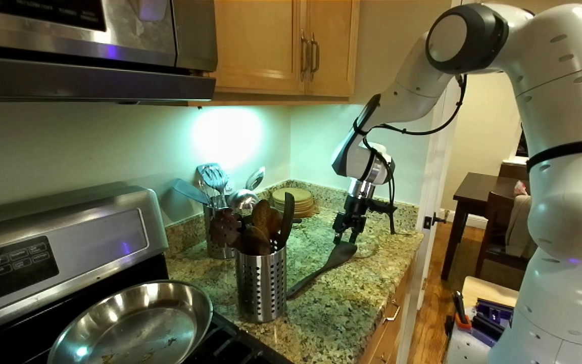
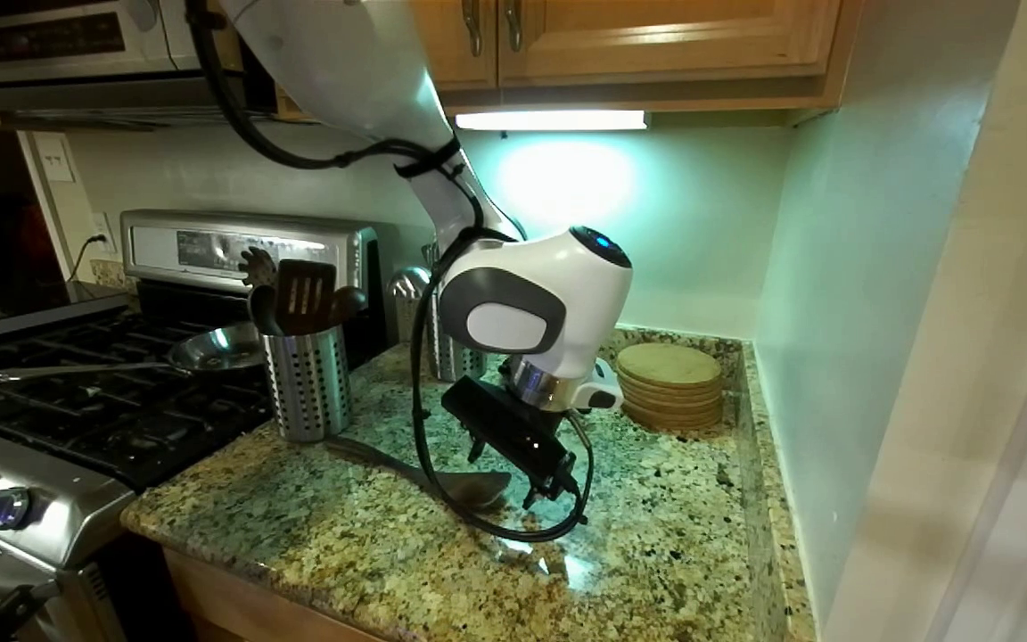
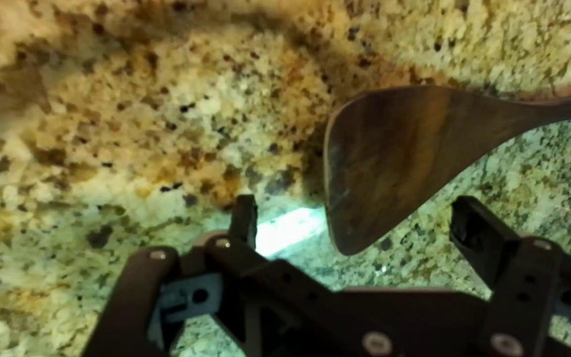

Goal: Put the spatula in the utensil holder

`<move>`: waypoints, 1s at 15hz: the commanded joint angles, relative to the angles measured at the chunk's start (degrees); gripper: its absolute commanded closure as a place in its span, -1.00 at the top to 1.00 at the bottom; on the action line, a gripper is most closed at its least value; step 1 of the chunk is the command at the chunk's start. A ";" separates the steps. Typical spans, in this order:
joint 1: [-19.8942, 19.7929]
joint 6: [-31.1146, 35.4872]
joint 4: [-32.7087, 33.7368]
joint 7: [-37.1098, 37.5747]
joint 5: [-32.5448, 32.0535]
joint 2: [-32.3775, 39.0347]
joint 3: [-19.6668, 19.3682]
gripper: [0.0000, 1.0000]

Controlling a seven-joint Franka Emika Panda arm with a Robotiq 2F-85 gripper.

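Observation:
The dark brown spatula (image 1: pixel 340 254) lies flat on the granite counter in both exterior views (image 2: pixel 478 488). Its handle points toward the foot of the utensil holder (image 1: pixel 261 288), an upright perforated silver cylinder holding several dark and wooden utensils. The holder also shows in an exterior view (image 2: pixel 308 388). My gripper (image 1: pixel 345 239) points down just above the broad head end of the spatula. In the wrist view my gripper (image 3: pixel 352 213) is open, with one corner of the spatula head (image 3: pixel 394 158) between its fingers in the picture, apart from both. The handle runs out of the wrist view at right.
A second metal container (image 1: pixel 219 247) with shiny utensils stands behind the holder, against the wall. A stack of round wooden plates (image 2: pixel 669 388) sits in the back corner. A steel pan (image 1: pixel 139 323) is on the stove beside the counter. Cabinets (image 1: pixel 260 50) hang above.

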 commanded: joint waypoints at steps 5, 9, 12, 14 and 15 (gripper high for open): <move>-2.83 -2.78 2.01 -1.41 0.05 1.58 1.88 0.78; -3.14 -4.39 1.70 -2.29 -0.33 0.56 1.80 0.48; -3.01 -5.73 1.11 -2.71 -0.82 0.38 1.41 0.91; -2.98 -6.26 0.91 -2.76 -1.02 0.53 1.11 1.00; -3.09 -6.75 0.97 -2.91 -0.98 0.62 1.05 1.00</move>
